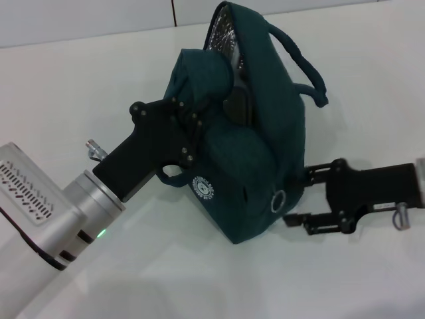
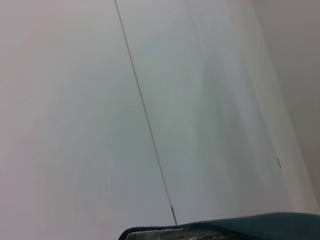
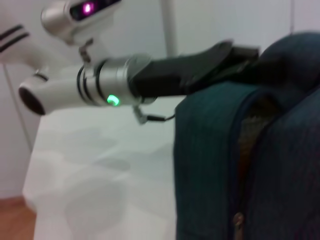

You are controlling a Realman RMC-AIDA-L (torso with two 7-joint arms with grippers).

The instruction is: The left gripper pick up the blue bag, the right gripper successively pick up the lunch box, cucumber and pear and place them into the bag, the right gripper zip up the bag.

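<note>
Two black claws are near the blue bag (image 1: 255, 166), and we see one on each side of it. The bag sits tilted on the white table (image 1: 99, 80). Its top is partly open, and we can see the shiny silver lining (image 1: 224, 36) inside. One loop handle (image 1: 305, 66) hangs off the far side of the bag.

The left gripper (image 1: 189, 129) is pressed right up against the bag, on the side with the round white logo (image 1: 204, 187). Its fingers are clamped on a fold of the bag's cloth near the top. A small green light (image 1: 101, 233) glows on its silver wrist. In the right wrist view we see the same left gripper (image 3: 235, 55) reaching over the top edge of the bag (image 3: 240, 165).

The right gripper (image 1: 299, 196) is low on the other side of the bag, just beside the metal ring pull (image 1: 279, 200). Its two fingers are spread apart and hold nothing. One finger tip looks very close to the bag, but we cannot tell if it touches.
</note>
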